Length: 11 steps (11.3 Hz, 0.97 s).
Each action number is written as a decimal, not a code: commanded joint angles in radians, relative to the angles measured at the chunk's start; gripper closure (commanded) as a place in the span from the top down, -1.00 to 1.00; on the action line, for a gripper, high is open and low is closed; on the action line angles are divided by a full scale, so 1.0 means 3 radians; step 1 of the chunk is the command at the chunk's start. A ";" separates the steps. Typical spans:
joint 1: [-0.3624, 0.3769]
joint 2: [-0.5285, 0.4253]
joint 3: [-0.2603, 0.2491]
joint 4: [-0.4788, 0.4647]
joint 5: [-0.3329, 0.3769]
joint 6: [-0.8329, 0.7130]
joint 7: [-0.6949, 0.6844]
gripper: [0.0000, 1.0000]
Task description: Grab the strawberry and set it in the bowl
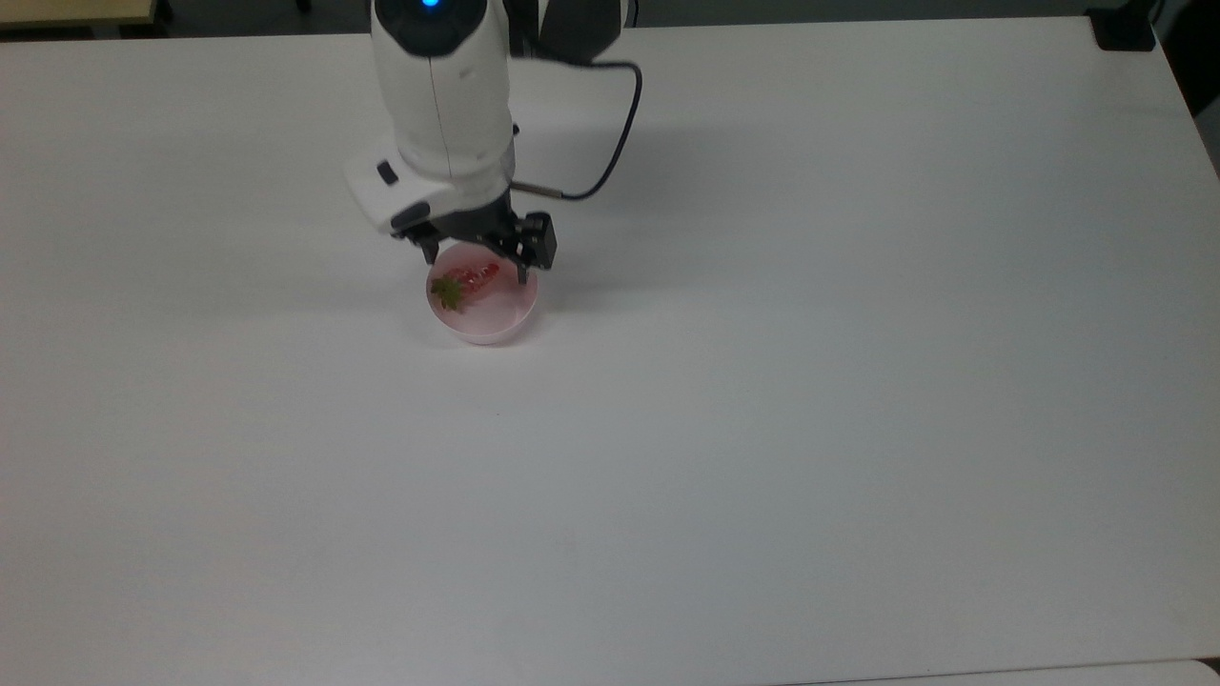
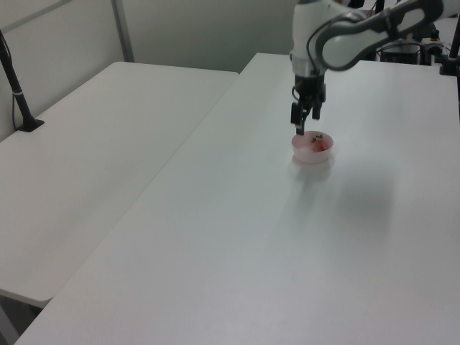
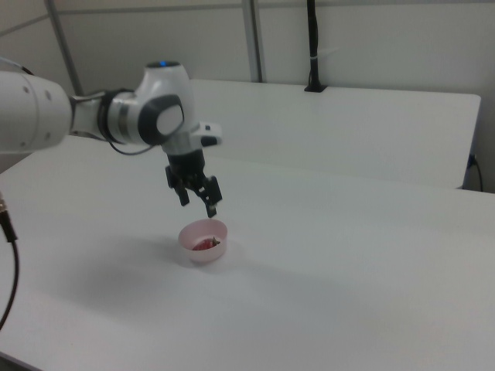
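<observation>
The red strawberry (image 1: 469, 281) with its green cap lies on its side inside the pale pink bowl (image 1: 496, 327), free of the fingers. It also shows as a red spot, the strawberry (image 3: 205, 244), in the bowl (image 3: 193, 254) in the right view, and as the strawberry (image 2: 319, 145) in the bowl (image 2: 305, 154) in the left view. My gripper (image 1: 475, 264) hangs just above the bowl's far rim, open and holding nothing. In the right view the gripper (image 3: 199, 205) stands clear above the bowl; in the left view the gripper (image 2: 302, 127) hovers over the bowl's rim.
The bowl stands on a wide white table (image 1: 762, 429). A black cable (image 1: 615, 143) loops from the arm's wrist. A second white table (image 2: 86, 158) adjoins at the left view's left, with a black post (image 2: 16, 86) on it.
</observation>
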 commanded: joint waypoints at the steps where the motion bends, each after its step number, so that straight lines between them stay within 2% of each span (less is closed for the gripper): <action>1: 0.0111 -0.0626 0.0002 0.0031 0.0049 -0.0761 0.0138 1.00; 3: 0.0167 -0.0952 -0.0003 0.0078 0.0059 -0.1059 0.0328 1.00; 6: 0.0285 -0.1250 -0.0039 0.0078 0.0064 -0.1402 0.0400 1.00; 8: 0.0270 -0.1261 -0.0044 0.0078 0.0059 -0.1347 0.0258 1.00; 10: 0.0244 -0.1241 -0.0044 0.0062 0.0033 -0.1000 -0.0120 1.00; 11: 0.0239 -0.1246 -0.0049 0.0067 0.0018 -0.0988 -0.0188 1.00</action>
